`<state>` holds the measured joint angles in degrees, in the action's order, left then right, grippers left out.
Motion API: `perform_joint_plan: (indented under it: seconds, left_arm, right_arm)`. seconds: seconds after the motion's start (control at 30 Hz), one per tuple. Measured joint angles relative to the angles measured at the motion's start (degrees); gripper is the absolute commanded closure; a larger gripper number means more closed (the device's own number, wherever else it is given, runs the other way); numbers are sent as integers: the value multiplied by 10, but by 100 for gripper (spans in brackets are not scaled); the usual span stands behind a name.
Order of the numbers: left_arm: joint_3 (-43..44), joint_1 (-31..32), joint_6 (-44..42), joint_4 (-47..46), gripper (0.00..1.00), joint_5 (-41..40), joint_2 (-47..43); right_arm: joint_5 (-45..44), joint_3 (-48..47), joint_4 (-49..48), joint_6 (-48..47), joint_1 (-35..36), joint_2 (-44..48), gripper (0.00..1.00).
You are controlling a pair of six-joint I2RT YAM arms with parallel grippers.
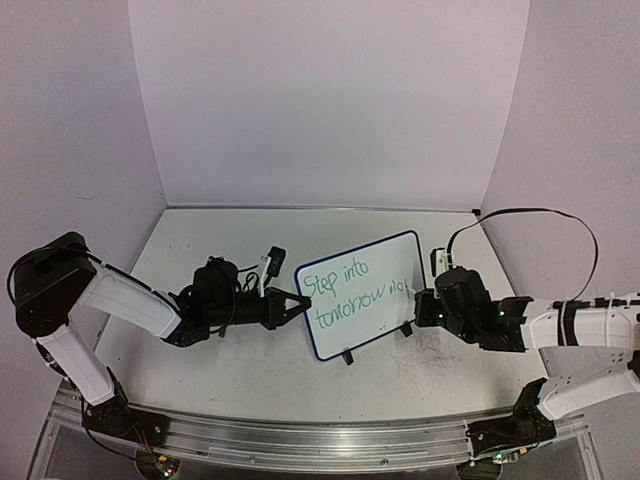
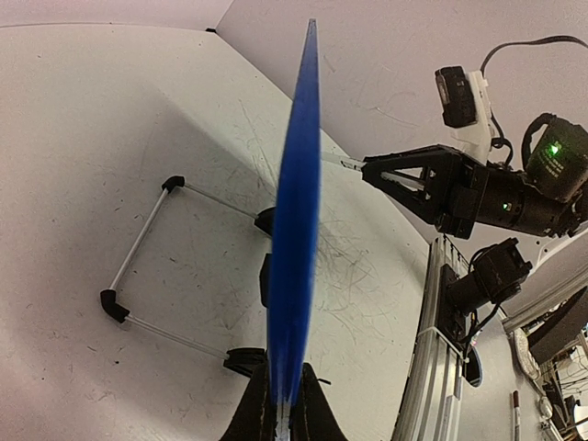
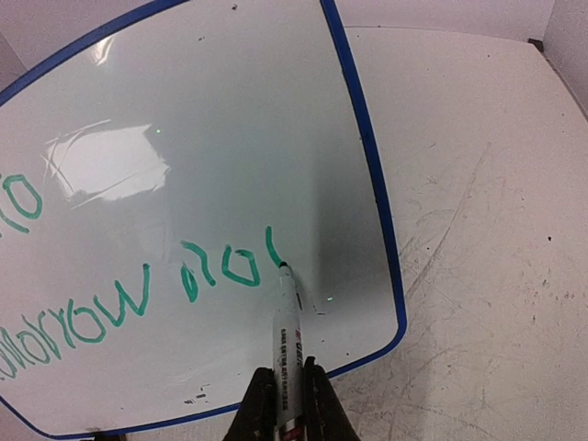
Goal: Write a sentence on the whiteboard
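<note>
The whiteboard (image 1: 362, 332) stands tilted on two small black feet (image 1: 348, 357) at mid-table, its blue rim (image 2: 294, 230) edge-on in the left wrist view. My left gripper (image 1: 297, 305) (image 2: 283, 404) is shut on the board's left edge. The sentence (image 1: 350, 285) runs in two slanted green lines, "Step into" above "tomorrow no" plus a fresh stroke. My right gripper (image 1: 418, 300) (image 3: 287, 395) is shut on a white marker (image 3: 288, 331), whose tip touches the board at the end of the green lettering (image 3: 211, 266), near the board's right rim (image 3: 367, 165).
Grey scribble marks (image 1: 430, 355) cover the tabletop right of the board. A wire stand (image 2: 138, 266) with black corner pieces props the board from behind. White walls (image 1: 330, 100) enclose the back and sides. A metal rail (image 1: 330, 440) runs along the near edge.
</note>
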<state>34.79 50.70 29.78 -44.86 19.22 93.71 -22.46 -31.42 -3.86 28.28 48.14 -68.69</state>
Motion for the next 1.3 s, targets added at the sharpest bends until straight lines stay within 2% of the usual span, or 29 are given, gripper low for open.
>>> perform_joint_plan:
  seconds: [0.63, 1.3]
  left_arm:
    - [0, 0, 0, 0, 100, 0, 0]
    - [0, 0, 0, 0, 100, 0, 0]
  right_arm:
    - [-13, -19, -14, -27, -12, 0, 100]
    - [-6, 1, -21, -7, -14, -1, 100]
